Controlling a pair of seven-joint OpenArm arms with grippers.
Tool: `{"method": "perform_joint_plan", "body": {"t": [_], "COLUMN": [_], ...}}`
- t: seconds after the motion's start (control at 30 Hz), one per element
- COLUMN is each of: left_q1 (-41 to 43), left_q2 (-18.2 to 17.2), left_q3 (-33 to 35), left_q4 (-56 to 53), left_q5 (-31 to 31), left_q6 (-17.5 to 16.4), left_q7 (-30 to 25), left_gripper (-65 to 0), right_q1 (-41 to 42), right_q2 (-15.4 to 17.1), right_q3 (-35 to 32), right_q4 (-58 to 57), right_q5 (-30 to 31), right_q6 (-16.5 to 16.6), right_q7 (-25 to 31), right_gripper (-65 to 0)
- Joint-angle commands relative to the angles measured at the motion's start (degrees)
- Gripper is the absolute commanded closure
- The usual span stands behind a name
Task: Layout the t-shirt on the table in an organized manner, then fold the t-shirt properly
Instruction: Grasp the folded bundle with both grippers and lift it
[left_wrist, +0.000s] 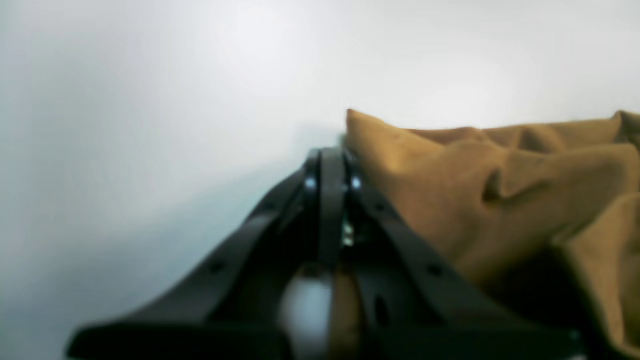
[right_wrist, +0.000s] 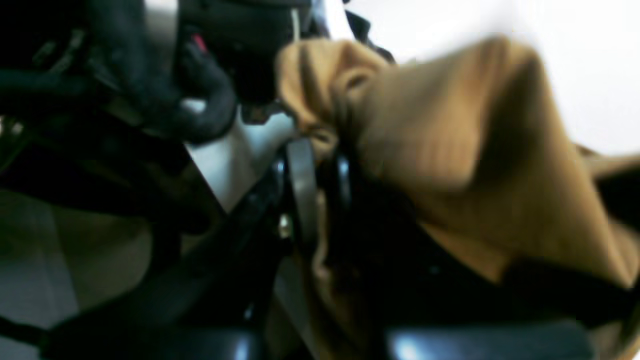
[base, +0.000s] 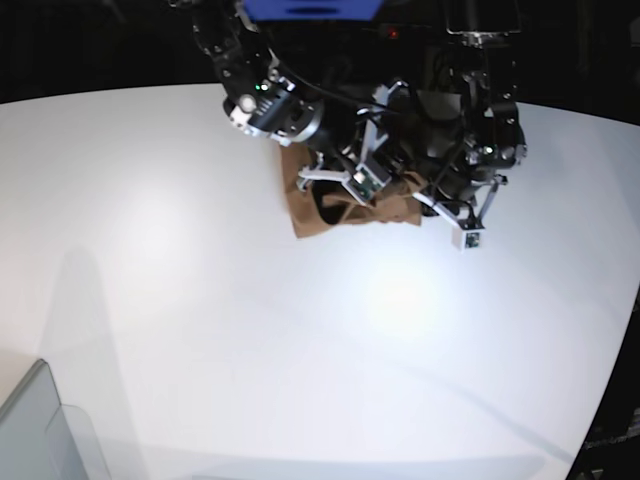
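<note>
The brown t-shirt (base: 305, 215) is bunched in a crumpled heap at the far middle of the white table (base: 200, 300), between the two arms. In the left wrist view my left gripper (left_wrist: 327, 155) is shut, its black fingers pressed together at a pointed corner of the t-shirt (left_wrist: 475, 200), which spreads in folds to the right. In the right wrist view my right gripper (right_wrist: 320, 150) is shut on a fold of the t-shirt (right_wrist: 440, 140), with cloth showing between the fingers. Most of the shirt's outline is hidden under the arms.
A grey translucent bin corner (base: 40, 430) sits at the near left edge of the table. The table's curved edge runs along the right side (base: 620, 330). Both arms and their cables crowd the far middle.
</note>
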Motion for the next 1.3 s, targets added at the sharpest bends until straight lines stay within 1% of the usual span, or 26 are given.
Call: {"method": "perform_joint_plan", "body": {"t": [0.0, 0.1, 0.17, 0.27, 0.4, 0.5, 0.63, 0.7, 0.8, 0.9, 0.97, 1.03, 1.2, 1.27], "left_q1": [1.0, 3.5, 5.3, 8.2, 10.3, 10.5, 10.5, 10.2, 9.0, 7.1, 6.8, 6.9, 6.8, 7.0], "left_q2": [-0.1, -0.6, -1.5, -1.7, -1.7, -1.7, -1.7, -1.6, -1.3, -1.5, -1.6, -1.6, -1.6, -1.6], "left_q3": [0.1, 0.0, -1.7, -4.8, -9.4, -10.9, -10.7, -10.3, -10.1, -8.3, -6.7, -5.6, -5.2, -5.2], "left_q4": [2.0, 7.1, 10.2, 14.0, 14.8, 14.8, 14.8, 14.1, 9.7, 4.2, 2.8, 3.0, 3.1, 3.1], "left_q5": [0.1, 0.2, 0.0, 0.0, 0.0, 0.0, 0.0, 0.0, 0.0, 0.0, 0.0, 0.0, 0.0, 0.0], "left_q6": [-0.7, -0.7, -0.7, -1.1, -1.2, -1.2, -1.2, -1.2, -1.2, -1.2, -1.2, -1.2, -1.2, -1.3], "left_q7": [2.3, 2.3, 2.4, 2.4, 2.4, 2.3, 2.3, 2.3, 1.9, 1.8, 1.8, 1.8, 1.8, 1.8], "left_gripper": [0.0, 0.0, 0.0, 0.0, 0.0, 0.0, 0.0, 0.0, 0.0, 0.0, 0.0, 0.0, 0.0, 0.0], "right_q1": [1.2, 2.5, 3.6, 5.2, 6.3, 6.8, 6.9, 6.8, 6.6, 5.4, 5.2, 5.3, 6.2, 7.5], "right_q2": [-1.0, -1.1, -1.0, -1.0, -0.9, -0.9, -1.1, -1.9, -2.0, -2.0, -2.0, -1.9, -2.3, -3.2], "right_q3": [-0.3, -0.3, -0.4, -0.3, -0.2, -0.2, -0.5, -0.5, -0.5, -0.5, -0.8, -2.7, -6.5, -7.0], "right_q4": [0.0, -1.7, -3.2, -5.9, -6.9, -6.4, -6.5, -6.5, -5.1, -2.4, -0.4, 0.1, -3.5, -6.5], "right_q5": [0.6, 0.6, 0.6, 0.6, 0.6, 0.6, 0.6, 0.6, 0.6, 0.6, 0.7, 0.7, 0.7, 0.7], "right_q6": [0.2, 0.2, 0.2, 0.2, 0.2, 0.2, 0.2, 0.2, 0.2, 0.3, 0.4, 0.4, 0.4, 0.4], "right_q7": [1.5, 1.5, 1.7, 1.7, 1.8, 1.7, 1.7, 1.5, 1.5, 1.5, 1.4, 1.4, 1.8, 1.8], "right_gripper": [0.0, 0.0, 0.0, 0.0, 0.0, 0.0, 0.0, 0.0, 0.0, 0.0, 0.0, 0.0, 0.0, 0.0]}}
